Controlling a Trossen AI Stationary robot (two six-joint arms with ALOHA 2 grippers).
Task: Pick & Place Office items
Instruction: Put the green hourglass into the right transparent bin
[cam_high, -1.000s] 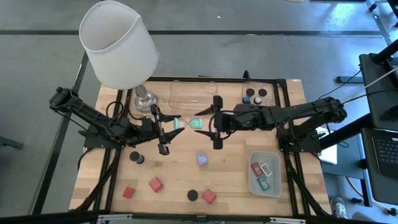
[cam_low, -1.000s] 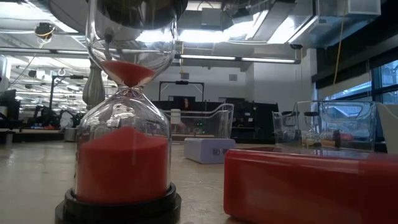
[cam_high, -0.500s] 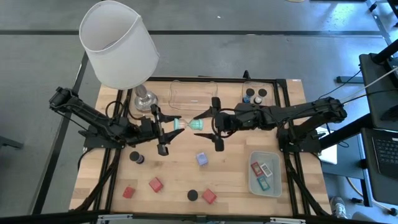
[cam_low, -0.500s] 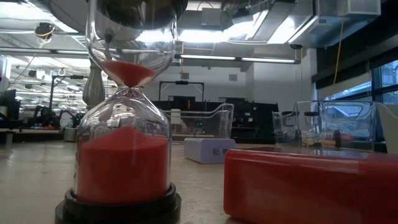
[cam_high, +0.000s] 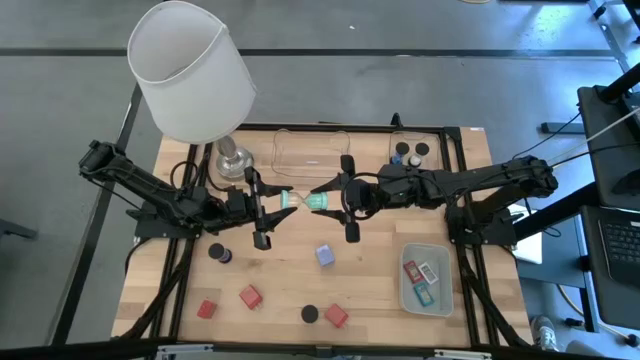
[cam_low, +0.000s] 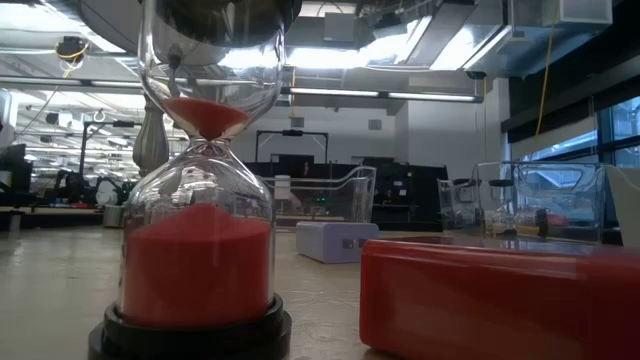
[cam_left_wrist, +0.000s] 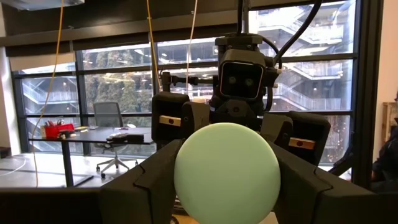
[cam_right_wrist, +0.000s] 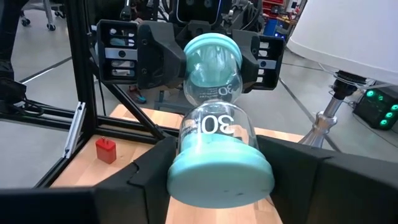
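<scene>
Closing in since a second ago, the right gripper (cam_high: 334, 200) now has its fingers around the near cap of the teal hourglass (cam_high: 312, 200), narrowed about it, though whether they press yet I cannot tell. Just beyond, the left gripper (cam_high: 268, 204) clamps the far cap, so the glass hangs level between both, clear of the table (cam_high: 280, 275). If the left lets go before the right bites, it likely drops; if both pull, the thin neck may snap. Farther off, beneath the right arm, the translucent tray (cam_high: 424, 254) waits.
</scene>
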